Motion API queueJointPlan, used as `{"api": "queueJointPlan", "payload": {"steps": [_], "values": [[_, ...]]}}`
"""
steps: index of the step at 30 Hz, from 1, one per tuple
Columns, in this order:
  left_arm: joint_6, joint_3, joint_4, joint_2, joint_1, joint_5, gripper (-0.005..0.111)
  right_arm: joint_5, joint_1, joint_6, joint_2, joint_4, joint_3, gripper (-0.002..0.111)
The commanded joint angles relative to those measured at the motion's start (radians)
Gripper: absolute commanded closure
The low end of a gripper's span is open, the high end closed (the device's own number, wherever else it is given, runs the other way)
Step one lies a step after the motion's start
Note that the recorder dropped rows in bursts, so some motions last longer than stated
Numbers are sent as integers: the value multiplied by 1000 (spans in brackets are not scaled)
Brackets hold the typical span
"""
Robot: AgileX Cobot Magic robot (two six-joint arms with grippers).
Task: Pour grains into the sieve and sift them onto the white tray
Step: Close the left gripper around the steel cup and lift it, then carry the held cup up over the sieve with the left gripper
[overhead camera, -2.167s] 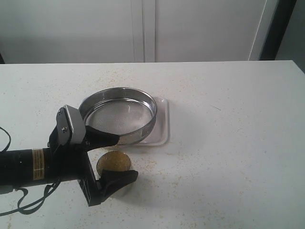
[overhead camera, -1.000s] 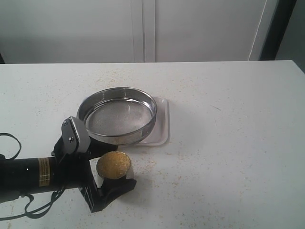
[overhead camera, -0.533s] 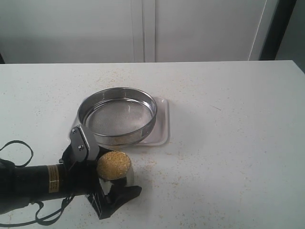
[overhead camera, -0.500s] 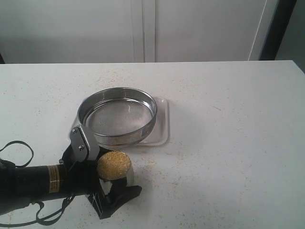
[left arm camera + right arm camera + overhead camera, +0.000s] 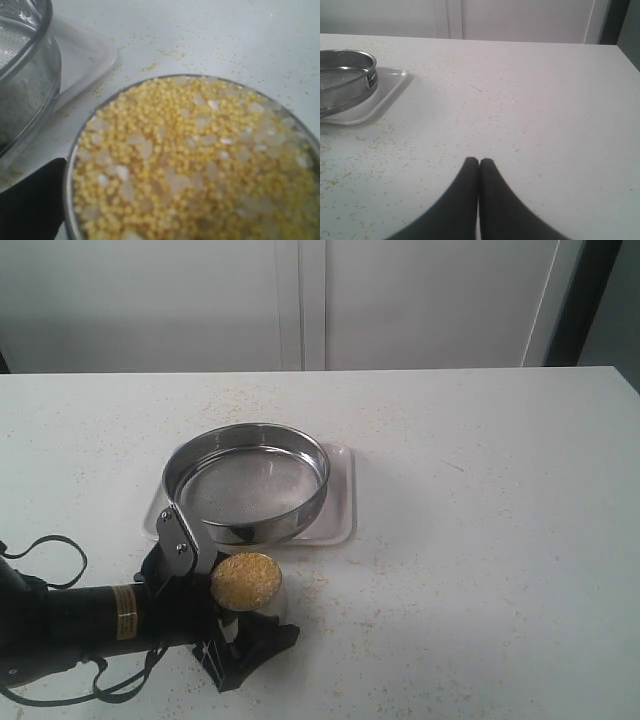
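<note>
We record a white table (image 5: 500,540) with a plain matt top that fills the lower part of the exterior view. Its far edge runs straight across. Behind it stands a pale wall of flat panels (image 5: 430,300), divided by a narrow vertical strip (image 5: 300,300). A dark upright band (image 5: 585,290) leans slightly at the right end. The light is soft and even, and shadows on the table are faint.
</note>
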Motion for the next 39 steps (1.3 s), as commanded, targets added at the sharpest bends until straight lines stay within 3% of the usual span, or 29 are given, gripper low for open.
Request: {"api": "queueJointPlan", "payload": {"steps": [1, 7, 9, 12, 15, 17, 30, 39], "values": [[-2, -3, -3, 0, -6, -3, 18, -7, -9, 5, -6, -4, 5, 108], [-2, -3, -3, 0, -6, -3, 23, -7, -9, 5, -6, -4, 5, 108], [-2, -3, -3, 0, -6, -3, 30, -7, -9, 5, -6, -4, 5, 108], [-2, -3, -3, 0, -6, -3, 53, -7, -9, 5, -6, -4, 5, 108], [-2, -3, -3, 0, -6, -3, 94, -7, -9, 5, -6, -4, 5, 108], [0, -3, -1, 0, -6, -3, 107, -7, -9, 5, -6, -4, 5, 108], [-7, -3, -1, -91, -6, -3, 107, -7, -9, 5, -6, -4, 5, 108], [-113, -3, -41, -169, -6, -3, 107, -7, -9, 5, -6, -4, 5, 108]]}}
